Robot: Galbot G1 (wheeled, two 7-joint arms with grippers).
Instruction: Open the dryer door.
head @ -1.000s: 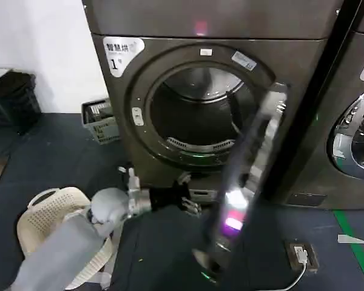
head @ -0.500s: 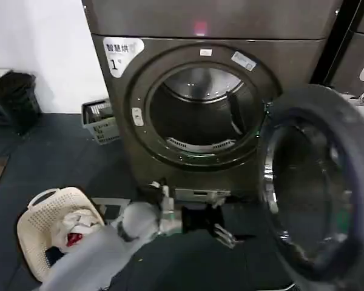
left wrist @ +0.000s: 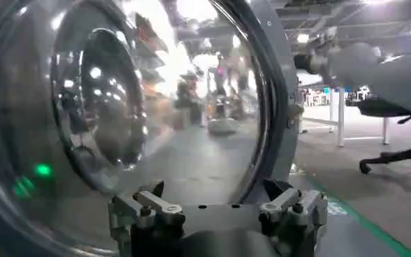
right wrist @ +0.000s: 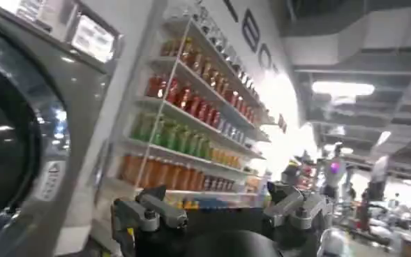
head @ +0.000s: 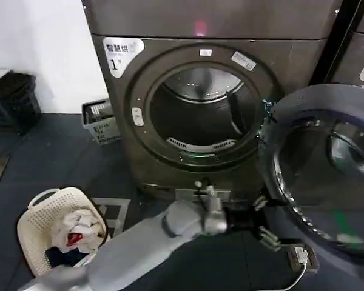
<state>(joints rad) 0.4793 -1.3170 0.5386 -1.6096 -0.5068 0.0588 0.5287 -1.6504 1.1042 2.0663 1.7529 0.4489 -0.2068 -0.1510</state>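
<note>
From the head view, your dryer door [head: 327,176] stands swung out wide on the right of the drum opening [head: 200,118], hinged on that side, grey inner face toward you, glass bowl bulging in the middle. Your left arm [head: 145,239] reaches low across the front of the machine, elbow down near the laundry basket [head: 42,227], and the left claw [head: 268,225] sits at the door's lower edge, fingers spread, gripping nothing. Reckon that door is rigid and weighty, swinging freely on its hinge; the chrome and glass look slick, so push on the grey rim, not the bowl. On the left wrist view, the claw [left wrist: 219,209] is wide, both fingers apart, the glass bowl [left wrist: 100,105] just ahead of it. On the right wrist view, your right claw [right wrist: 222,209] is spread and empty, held up beside the second machine [right wrist: 24,140], drink shelves [right wrist: 191,133] behind.
</note>
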